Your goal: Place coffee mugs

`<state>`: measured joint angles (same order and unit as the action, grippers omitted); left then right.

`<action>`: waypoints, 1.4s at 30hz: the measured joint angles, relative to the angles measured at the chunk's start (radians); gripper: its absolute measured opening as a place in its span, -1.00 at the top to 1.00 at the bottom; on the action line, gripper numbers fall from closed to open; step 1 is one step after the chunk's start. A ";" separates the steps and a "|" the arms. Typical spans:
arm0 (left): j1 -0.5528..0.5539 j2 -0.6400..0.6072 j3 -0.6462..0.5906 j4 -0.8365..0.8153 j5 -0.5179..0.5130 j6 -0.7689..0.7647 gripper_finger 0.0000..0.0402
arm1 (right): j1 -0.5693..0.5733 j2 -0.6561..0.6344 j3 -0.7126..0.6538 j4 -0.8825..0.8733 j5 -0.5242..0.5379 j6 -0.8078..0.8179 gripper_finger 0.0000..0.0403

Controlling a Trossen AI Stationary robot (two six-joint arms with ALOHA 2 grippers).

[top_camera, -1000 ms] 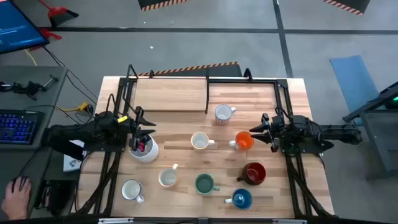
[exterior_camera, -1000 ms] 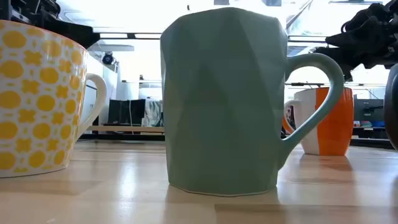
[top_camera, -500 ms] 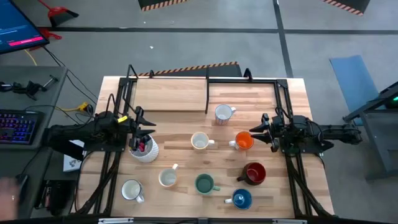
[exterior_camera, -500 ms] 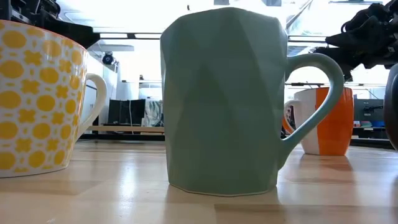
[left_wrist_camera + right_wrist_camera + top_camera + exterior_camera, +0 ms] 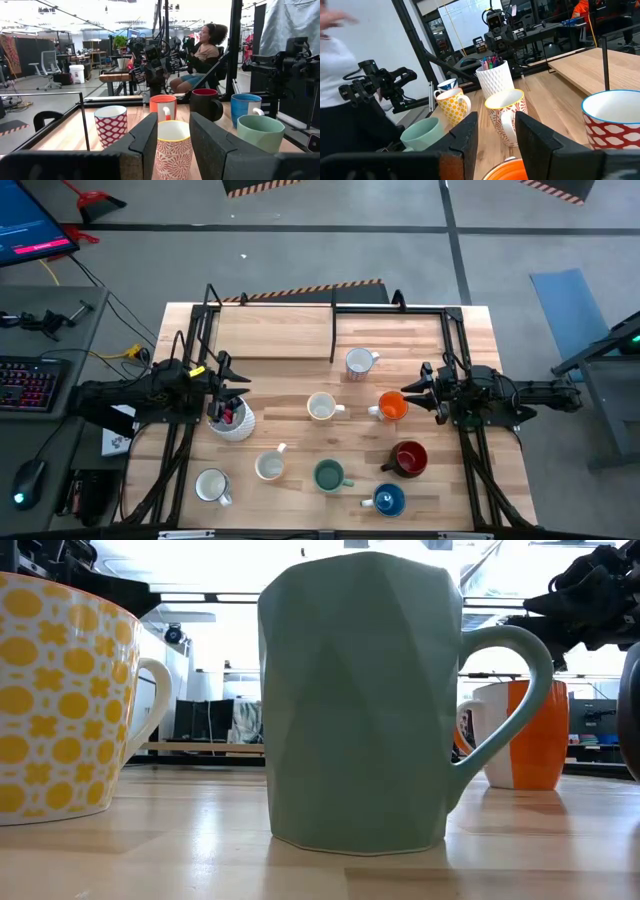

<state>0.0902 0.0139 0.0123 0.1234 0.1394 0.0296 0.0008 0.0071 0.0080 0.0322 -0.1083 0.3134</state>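
Observation:
Eight mugs stand upright on their bases on the wooden table (image 5: 290, 340): a red-patterned white mug (image 5: 358, 362), a cream mug (image 5: 321, 407), an orange mug (image 5: 392, 406), a dark red mug (image 5: 408, 458), a green mug (image 5: 328, 475), a blue mug (image 5: 388, 500) and two white mugs (image 5: 270, 467) (image 5: 212, 485). My left gripper (image 5: 232, 380) is open and empty at the table's left, just above a white pen holder (image 5: 232, 420). My right gripper (image 5: 422, 388) is open and empty, just right of the orange mug, whose rim shows in the right wrist view (image 5: 512, 170). The cream mug shows between my left fingers, farther off, in the left wrist view (image 5: 173, 145).
The pen holder with markers (image 5: 495, 77) stands at the left. A raised wooden board (image 5: 285, 330) lies at the far left. Black frame rails (image 5: 452, 340) run along both sides. A seated person (image 5: 205, 50) is beyond the table. In the low view the green mug (image 5: 360, 700) fills the foreground.

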 joint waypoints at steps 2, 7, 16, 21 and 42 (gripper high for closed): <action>0.000 0.000 0.000 0.000 0.000 0.000 0.48 | 0.000 0.000 0.000 0.000 0.000 0.000 0.44; 0.000 0.000 0.000 0.000 0.000 0.000 0.48 | 0.000 0.000 0.000 0.000 0.000 0.000 0.44; 0.000 0.000 0.000 0.009 0.000 0.077 0.48 | 0.000 0.000 0.000 0.000 0.000 0.000 0.44; 0.000 0.000 0.000 0.009 0.000 0.053 0.48 | 0.000 0.000 0.000 0.000 0.000 0.000 0.44; -0.001 0.003 0.000 0.109 -0.231 -0.628 0.48 | 0.000 0.000 0.000 0.000 0.000 0.000 0.44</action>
<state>0.0895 0.0170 0.0120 0.2329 -0.0912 -0.5980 0.0009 0.0071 0.0082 0.0322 -0.1081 0.3134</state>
